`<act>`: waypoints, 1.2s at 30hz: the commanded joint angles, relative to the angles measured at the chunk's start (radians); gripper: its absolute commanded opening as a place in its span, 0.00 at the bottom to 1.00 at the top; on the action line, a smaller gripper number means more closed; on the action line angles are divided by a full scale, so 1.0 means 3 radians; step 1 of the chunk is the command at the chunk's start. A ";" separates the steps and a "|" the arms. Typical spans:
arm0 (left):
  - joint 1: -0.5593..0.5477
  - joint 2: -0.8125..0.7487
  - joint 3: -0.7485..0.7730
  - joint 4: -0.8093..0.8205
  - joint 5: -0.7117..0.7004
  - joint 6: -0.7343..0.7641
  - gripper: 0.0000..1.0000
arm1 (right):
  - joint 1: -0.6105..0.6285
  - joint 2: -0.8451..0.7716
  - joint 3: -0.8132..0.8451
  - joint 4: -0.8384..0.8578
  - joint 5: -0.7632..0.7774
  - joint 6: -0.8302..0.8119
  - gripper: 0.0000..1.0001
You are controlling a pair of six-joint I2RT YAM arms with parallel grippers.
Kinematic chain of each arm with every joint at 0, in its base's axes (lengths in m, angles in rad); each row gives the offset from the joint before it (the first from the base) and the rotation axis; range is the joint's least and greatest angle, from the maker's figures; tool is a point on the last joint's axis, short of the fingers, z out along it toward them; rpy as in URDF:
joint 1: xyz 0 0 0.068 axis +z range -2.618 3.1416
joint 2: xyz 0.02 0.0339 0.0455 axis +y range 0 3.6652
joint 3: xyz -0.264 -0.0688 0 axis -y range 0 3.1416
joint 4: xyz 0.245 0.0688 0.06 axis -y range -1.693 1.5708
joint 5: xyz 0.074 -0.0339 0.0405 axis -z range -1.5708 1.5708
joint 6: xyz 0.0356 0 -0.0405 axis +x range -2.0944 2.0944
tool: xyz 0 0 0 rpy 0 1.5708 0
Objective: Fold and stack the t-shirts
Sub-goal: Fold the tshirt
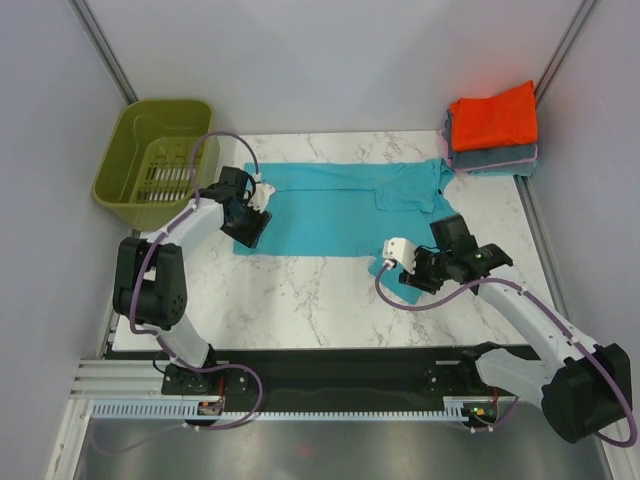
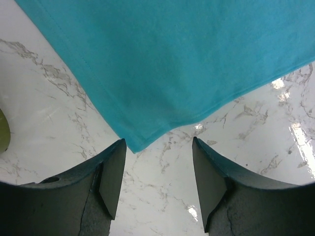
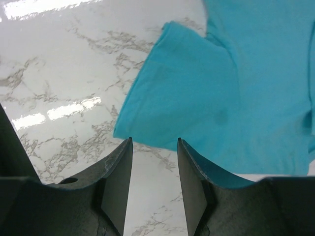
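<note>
Our left arm bends in over the near-left corner of the teal shirt [image 1: 330, 210], its left gripper [image 2: 157, 147] spread and empty above the hem. Our right arm reaches low toward the sleeve, the right gripper [image 3: 154, 143] parted and holding nothing. The shirt lies flat on the table [image 1: 300, 290], with the orange shirt [image 1: 492, 115] stacked on the grey-blue shirt [image 1: 500, 160] far right and the basket [image 1: 150, 150] far left.

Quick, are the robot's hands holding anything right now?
Left gripper: open, empty, just short of the teal t-shirt corner.
Right gripper: open, empty, beside its sleeve.
</note>
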 commanded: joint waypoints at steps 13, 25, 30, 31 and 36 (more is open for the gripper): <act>0.0011 0.0038 0.0274 0.0196 -0.0127 -0.0117 0.63 | 0.0329 0.0139 -0.0669 0.0373 0.0373 -0.0295 0.50; 0.0011 0.0105 0.0295 0.0186 -0.0189 -0.0127 0.63 | 0.0406 0.0456 -0.0735 0.0548 0.0424 -0.0285 0.52; 0.0011 0.0145 0.0310 0.0176 -0.0194 -0.0157 0.63 | 0.0416 0.0568 -0.0766 0.0614 0.0486 -0.0311 0.51; 0.0011 0.0166 0.0305 0.0176 -0.0199 -0.0173 0.64 | 0.0411 0.0578 -0.0771 0.0655 0.0501 -0.0301 0.48; 0.0011 0.0141 0.0224 0.0084 -0.0163 -0.0316 0.64 | 0.0416 0.0614 -0.0802 0.0854 0.0680 -0.0193 0.26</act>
